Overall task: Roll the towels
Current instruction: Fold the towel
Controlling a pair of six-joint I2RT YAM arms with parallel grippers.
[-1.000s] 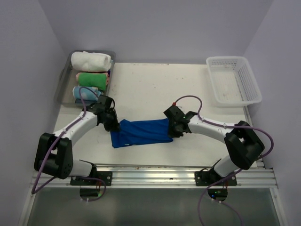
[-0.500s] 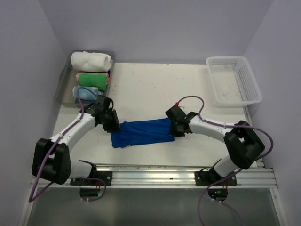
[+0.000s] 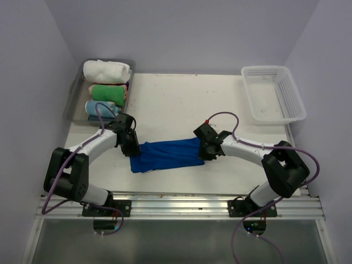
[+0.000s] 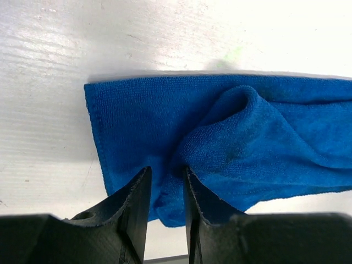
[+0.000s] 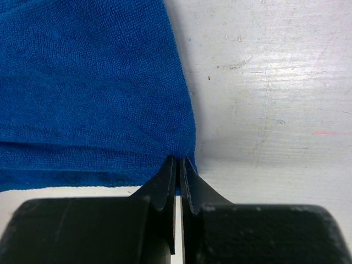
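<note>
Blue towel (image 3: pixel 165 155) — terry, finely looped — is laid across the near middle of the scuffed white table (image 3: pixel 176 104), stretched between both arms, with one raised fold bunched at its left end. Left gripper (image 4: pixel 166 173): jaws are narrowly parted, the cloth's edge lying in the gap. Right gripper (image 5: pixel 179 160): jaws are pressed together on the towel's right corner. Farther back on the left, the white towel (image 3: pixel 107 70) is seen as a plump roll in a grey tray (image 3: pixel 74 96), a rolled green towel (image 3: pixel 107 91) just beside it. A white lattice basket (image 3: pixel 266 69) — rectangular — is set at the far right.
</note>
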